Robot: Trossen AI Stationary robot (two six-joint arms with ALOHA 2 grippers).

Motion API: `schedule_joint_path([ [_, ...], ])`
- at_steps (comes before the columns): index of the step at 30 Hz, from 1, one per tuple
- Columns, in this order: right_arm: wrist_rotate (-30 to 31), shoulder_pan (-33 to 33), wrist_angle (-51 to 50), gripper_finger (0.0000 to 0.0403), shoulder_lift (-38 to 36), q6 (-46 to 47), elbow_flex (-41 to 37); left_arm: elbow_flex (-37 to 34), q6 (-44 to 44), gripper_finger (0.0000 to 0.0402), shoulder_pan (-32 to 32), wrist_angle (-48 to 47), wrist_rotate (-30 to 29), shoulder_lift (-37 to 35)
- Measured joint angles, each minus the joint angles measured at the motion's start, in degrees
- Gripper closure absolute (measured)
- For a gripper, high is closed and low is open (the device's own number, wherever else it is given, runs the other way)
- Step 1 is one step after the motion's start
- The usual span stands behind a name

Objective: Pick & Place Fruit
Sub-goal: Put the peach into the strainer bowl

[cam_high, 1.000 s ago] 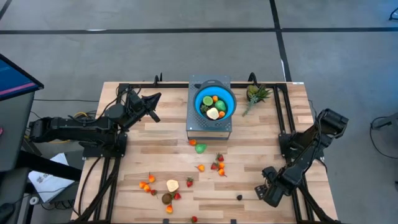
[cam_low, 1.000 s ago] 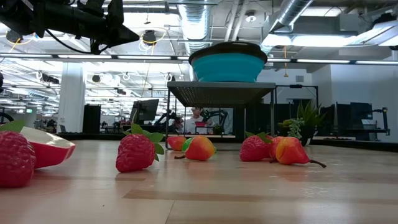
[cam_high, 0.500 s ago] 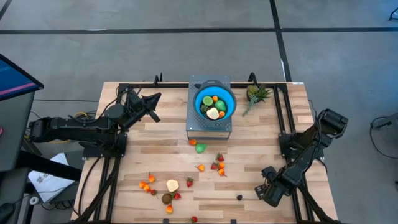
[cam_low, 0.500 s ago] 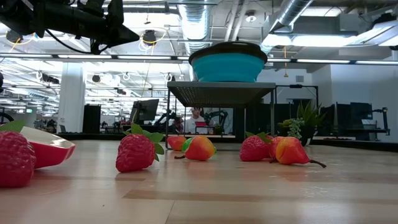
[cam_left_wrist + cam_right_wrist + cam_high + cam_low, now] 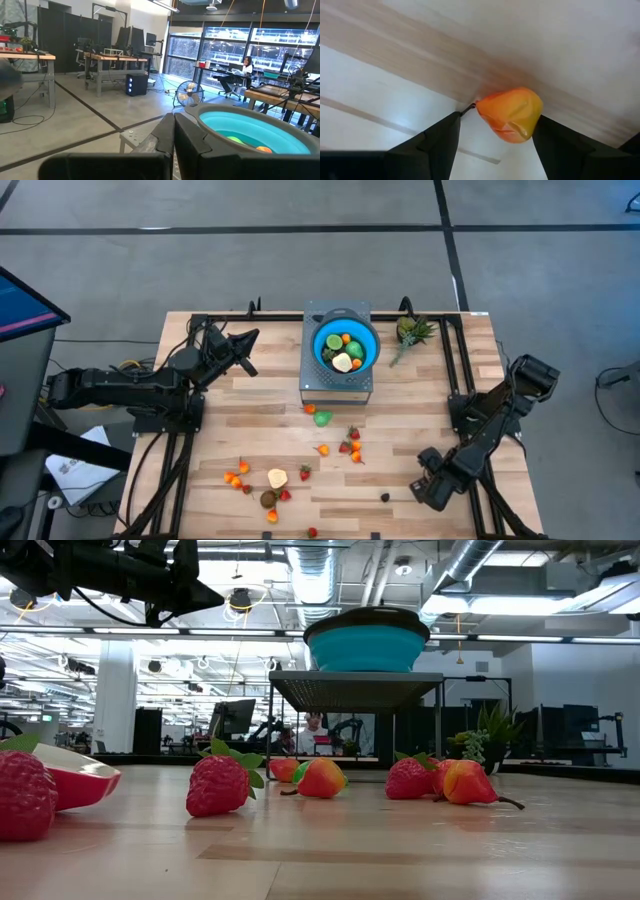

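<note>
Fruit (image 5: 342,447) lies scattered on the table (image 5: 420,400), more in the bowl (image 5: 345,345) at the far middle. Left gripper (image 5: 243,356), closed and empty, hovers far left. Right gripper (image 5: 495,131), near right, straddles an orange fruit (image 5: 511,114), fingers wide.

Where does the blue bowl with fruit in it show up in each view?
High view: the round blue plastic bowl sits top centre on the grey metal stand.
Low view: upper centre, raised on that stand.
Left wrist view: lower right, just past the shut left claw.
Right wrist view: not in it.
Shared landmark: the grey stand.
</note>
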Motion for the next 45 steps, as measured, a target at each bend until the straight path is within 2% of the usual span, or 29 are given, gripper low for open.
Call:
schedule_joint_path([
  [10, -0.08, -1.67, -2.85, 0.0168, -0.21, -6.23, 2.32, 0.0, 0.0, 0.04, 0.0, 0.0, 0.0, -0.01],
  [19, -0.15, -3.63, -5.98, 0.0168, -3.88, -7.62, 2.4, 0.0, 0.0, 0.04, -0.01, 0.0, 0.0, -0.02],
  [30, 0.38, -4.15, -4.46, 0.0168, -4.15, -2.14, 2.42, 0.01, 0.0, 0.04, 0.0, 0.0, 0.0, 0.0],
  [34, 2.98, -4.15, -6.1, 0.0168, -4.15, 1.33, 2.42, 0.0, 0.0, 0.04, -0.01, -0.02, 0.0, 0.0],
  [45, 3.28, -4.06, -5.72, 0.0168, -4.15, 1.84, 1.1, 0.0, 0.0, 0.04, 0.0, -0.04, 0.0, -0.02],
])
